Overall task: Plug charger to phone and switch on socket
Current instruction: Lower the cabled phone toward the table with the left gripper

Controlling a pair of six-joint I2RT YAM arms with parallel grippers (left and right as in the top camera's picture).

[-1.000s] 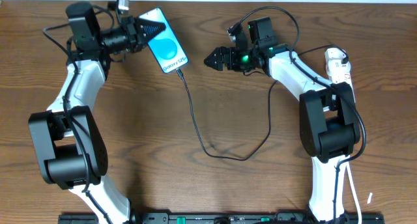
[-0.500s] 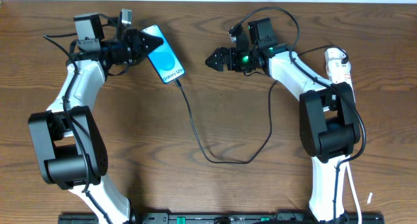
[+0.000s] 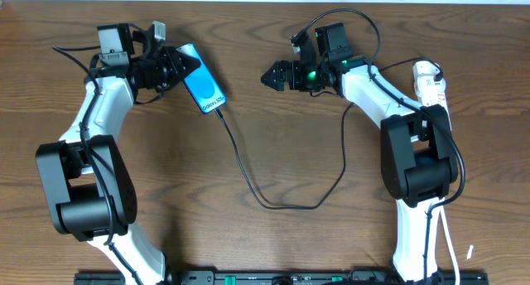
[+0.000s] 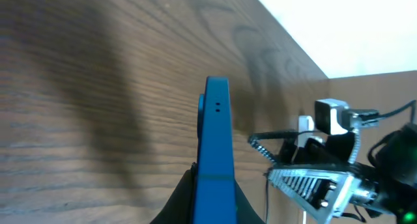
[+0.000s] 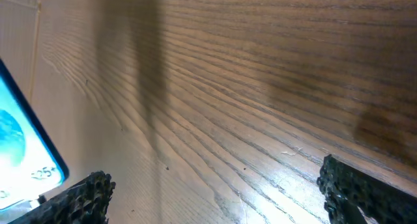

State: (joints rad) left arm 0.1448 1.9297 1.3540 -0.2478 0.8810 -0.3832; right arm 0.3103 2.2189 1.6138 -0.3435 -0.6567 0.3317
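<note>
The phone [image 3: 201, 84], blue-screened, is held tilted at the far left of the table by my left gripper [image 3: 176, 65], which is shut on its upper end. In the left wrist view I see the phone [image 4: 215, 139] edge-on between my fingers. The charger cable [image 3: 248, 171] runs from the phone's lower end in a loop across the table, up toward the right arm. Its plug tip [image 3: 219, 113] sits at the phone's bottom edge. My right gripper [image 3: 269, 75] is open and empty over bare wood right of the phone; its wrist view shows the phone's corner [image 5: 26, 152]. The socket [image 3: 430, 84] lies at the far right.
The right arm's own thicker black cables arc above its wrist [image 3: 348, 20]. The table's back edge meets a white wall [image 4: 352, 28]. The right gripper also shows in the left wrist view [image 4: 313, 178].
My left gripper has rotated and shifted the phone slightly left and down, turning it steeper. The cable loop followed. The right arm has not moved.
</note>
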